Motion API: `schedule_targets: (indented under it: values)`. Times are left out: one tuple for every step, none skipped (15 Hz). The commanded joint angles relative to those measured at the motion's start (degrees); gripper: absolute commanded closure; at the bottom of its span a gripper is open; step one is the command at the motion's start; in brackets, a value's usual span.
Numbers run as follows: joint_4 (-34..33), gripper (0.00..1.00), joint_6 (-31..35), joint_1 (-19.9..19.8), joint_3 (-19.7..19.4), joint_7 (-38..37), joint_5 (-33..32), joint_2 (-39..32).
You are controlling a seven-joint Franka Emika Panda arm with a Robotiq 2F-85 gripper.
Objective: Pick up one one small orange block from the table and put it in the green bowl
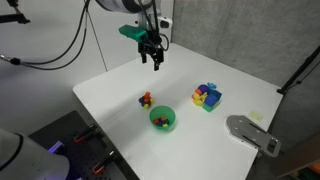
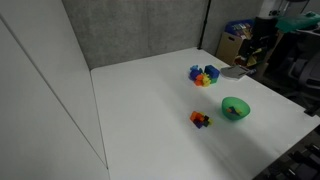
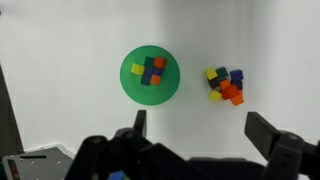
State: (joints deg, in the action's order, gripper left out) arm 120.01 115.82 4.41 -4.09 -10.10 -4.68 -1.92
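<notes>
The green bowl sits on the white table and holds several small blocks, blue, yellow and two orange. It shows in both exterior views. Beside it lies a small cluster of tiny blocks, with small orange blocks at its edge. My gripper is open and empty, high above the table, with the bowl and the cluster both below it. It hangs over the table's back part in an exterior view.
A pile of larger blue, yellow and purple blocks lies further along the table. A grey flat object rests at a table corner. Cables and equipment stand beyond the table edges.
</notes>
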Motion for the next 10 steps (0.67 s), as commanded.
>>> schedule_targets:
  values:
    - [-0.03, 0.0, -6.9, -1.94, 1.65, 7.69, 4.55, 4.96]
    - [-0.08, 0.0, -8.18, -2.01, 1.83, 8.17, 4.22, 5.92]
    - [-0.14, 0.0, -9.27, -2.11, 1.95, 9.03, 4.26, 6.72]
    - [-0.17, 0.0, -10.12, -2.16, 2.05, 9.55, 4.05, 7.36]
    - [-0.22, 0.0, -10.88, -2.2, 2.12, 10.07, 4.09, 7.88]
    - [-0.18, 0.0, -11.44, -2.2, 2.17, 10.45, 4.15, 8.22]
    - [-0.03, 0.0, -12.07, -2.18, 2.22, 10.95, 4.29, 8.51]
    - [-0.16, 0.0, -10.5, -2.18, 2.51, 8.82, 3.4, 7.35]
    - [-0.15, 0.0, -10.87, -2.17, 2.54, 9.18, 3.4, 7.58]
    - [-0.15, 0.0, -11.03, -2.17, 2.56, 9.32, 3.4, 7.66]
